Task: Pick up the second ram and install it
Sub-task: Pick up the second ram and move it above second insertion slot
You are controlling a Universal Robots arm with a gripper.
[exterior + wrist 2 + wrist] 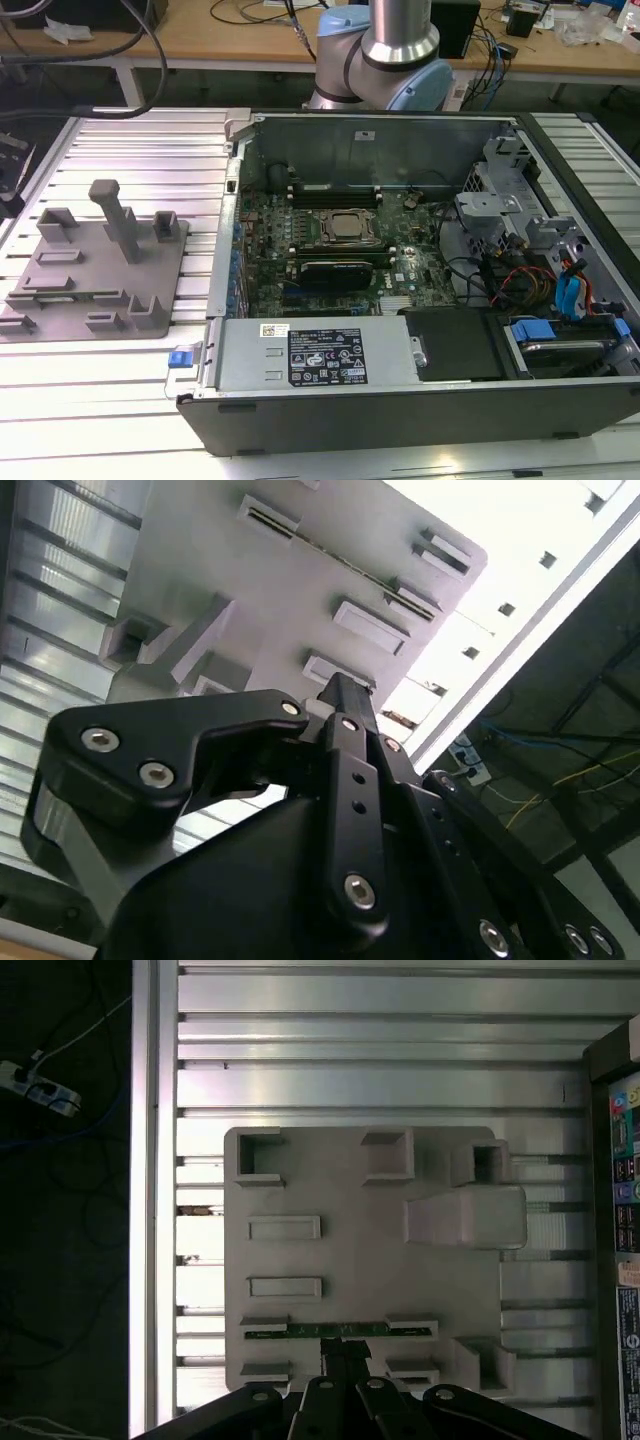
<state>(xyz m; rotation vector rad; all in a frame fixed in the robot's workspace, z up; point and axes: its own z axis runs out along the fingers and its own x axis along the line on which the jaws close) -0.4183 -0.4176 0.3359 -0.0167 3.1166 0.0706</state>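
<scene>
The second ram (340, 1329) is a thin green stick standing on edge between two small holders of the grey fixture plate (360, 1260). In the second wrist view the ram (330, 558) shows as a thin line across the plate. My gripper (343, 1352) hangs well above the plate, over the middle of the stick and not touching it. Its black fingers (340, 695) are together, shut on nothing. In the exterior view the fixture plate (95, 275) lies on the slatted table at the left.
An open computer case (420, 280) sits to the exterior view's right of the plate, with a motherboard, a silver processor (345, 228) and a black card (340, 270). A tall grey post rises from the plate. The arm's base (385, 55) stands behind the case.
</scene>
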